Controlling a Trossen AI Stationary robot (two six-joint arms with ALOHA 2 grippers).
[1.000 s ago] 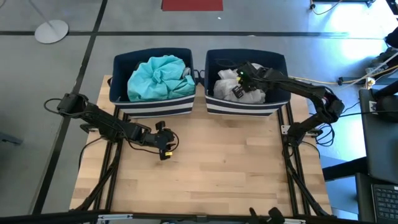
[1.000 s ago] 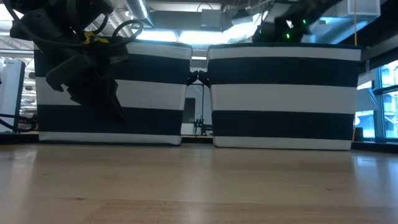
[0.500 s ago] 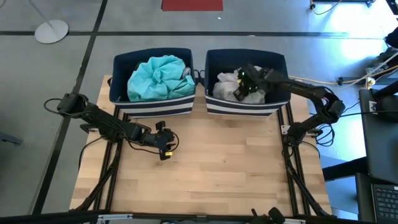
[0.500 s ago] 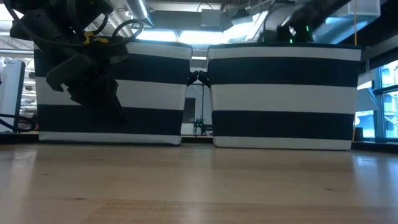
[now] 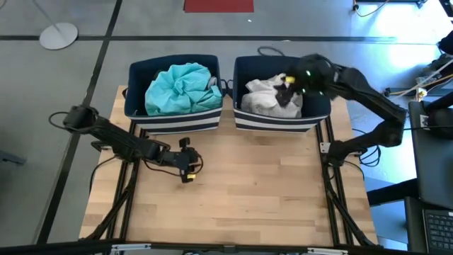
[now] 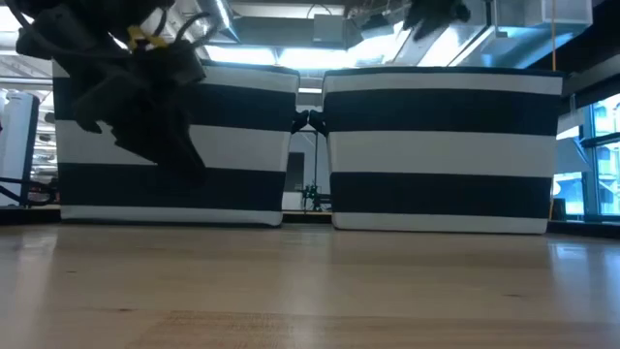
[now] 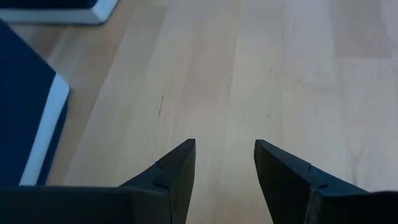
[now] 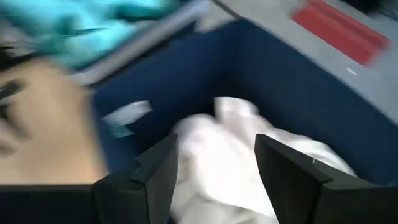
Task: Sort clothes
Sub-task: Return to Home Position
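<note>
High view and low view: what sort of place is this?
Probably a robotics lab or workshop: a wooden table on a bare grey floor with dark lines, loose cables and a keyboard beside it, ceiling lights overhead.

The table [image 5: 248, 205] is pale wood, smooth and slightly shiny, with fine grain lines. The left bin [image 5: 173, 122] and the right bin [image 5: 276, 122] are soft-walled navy cloth with white bands. The teal garment [image 5: 180, 86] and the white garment [image 5: 262, 103] are crumpled soft cloth. The left gripper [image 7: 224, 152] and the right gripper [image 8: 216, 149] look like matt dark plastic.
</note>
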